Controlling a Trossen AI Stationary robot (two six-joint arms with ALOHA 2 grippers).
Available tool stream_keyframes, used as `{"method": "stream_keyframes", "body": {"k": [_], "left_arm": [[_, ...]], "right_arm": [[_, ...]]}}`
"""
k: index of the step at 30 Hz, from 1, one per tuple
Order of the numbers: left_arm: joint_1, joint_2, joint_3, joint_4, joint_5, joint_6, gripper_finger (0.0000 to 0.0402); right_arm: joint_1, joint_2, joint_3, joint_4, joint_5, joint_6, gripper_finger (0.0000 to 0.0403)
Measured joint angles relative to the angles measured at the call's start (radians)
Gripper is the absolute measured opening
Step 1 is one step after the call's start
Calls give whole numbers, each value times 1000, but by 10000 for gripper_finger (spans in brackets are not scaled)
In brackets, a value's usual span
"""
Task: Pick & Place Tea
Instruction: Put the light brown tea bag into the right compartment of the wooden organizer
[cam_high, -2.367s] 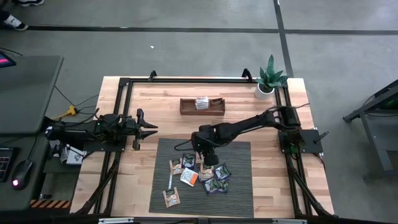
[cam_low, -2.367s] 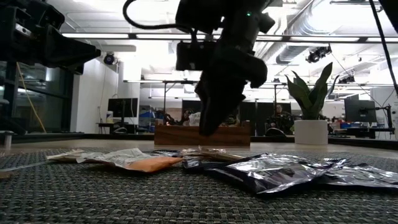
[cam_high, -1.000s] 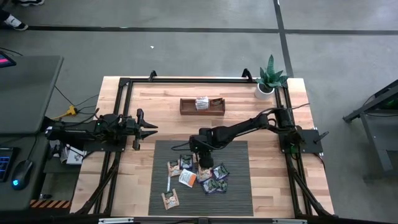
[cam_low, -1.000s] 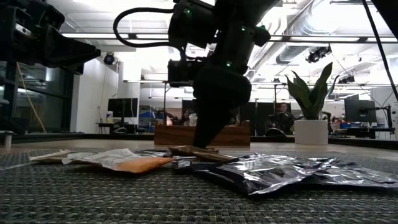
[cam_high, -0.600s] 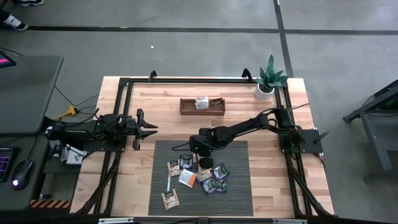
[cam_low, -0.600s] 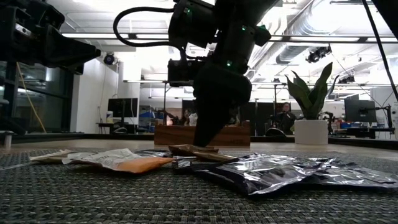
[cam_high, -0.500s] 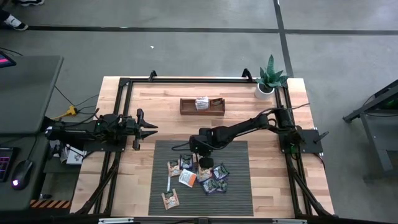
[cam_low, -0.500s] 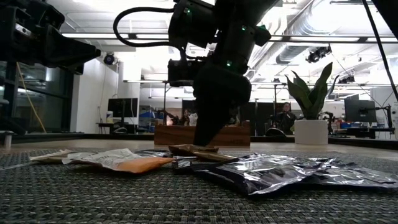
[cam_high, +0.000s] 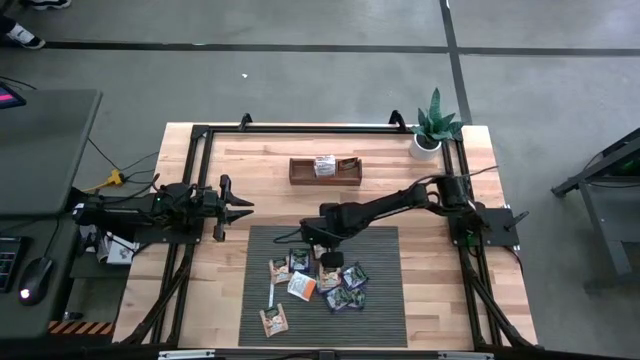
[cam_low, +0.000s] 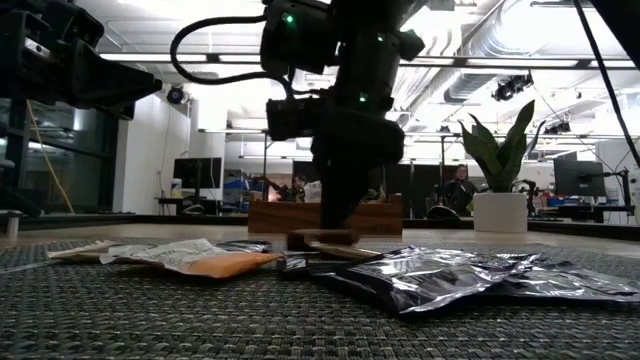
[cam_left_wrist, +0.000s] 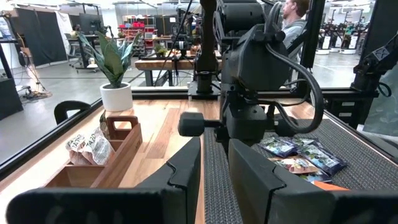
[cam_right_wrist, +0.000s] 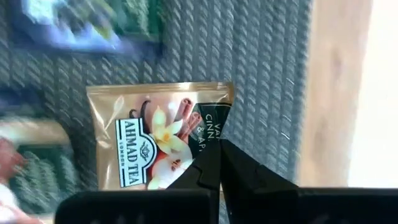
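low view: right end effector (cam_low: 322, 236) has lifted tan sachet (cam_low: 320, 238).

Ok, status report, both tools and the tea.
Right tool shut on tan sachet, just clear of the mat. Left tool open, parked at table's left. Nothing blocking the wooden tray.

Bright ceiling lights (cam_low: 250, 58) backlight the low view — the right wrist view blurs at its edges.

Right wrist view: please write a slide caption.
Right gripper shut on a tan tea sachet above the grey mat.
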Motion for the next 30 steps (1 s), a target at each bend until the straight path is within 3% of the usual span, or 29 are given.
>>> {"method": "stream_keyframes", "body": {"k": [10,20,24,30], "left_arm": [[0,0,0,0,0,0,82],[0,0,0,0,0,0,82],[0,0,0,0,0,0,82],[0,0,0,0,0,0,82]], "right_arm": [[21,0,110,-122,92,-14,0],[27,-18,195,-271,340,-17,0],[27,-78,139,-266,462,8,0],[27,-198,-50,-175,642,34,0]]}}
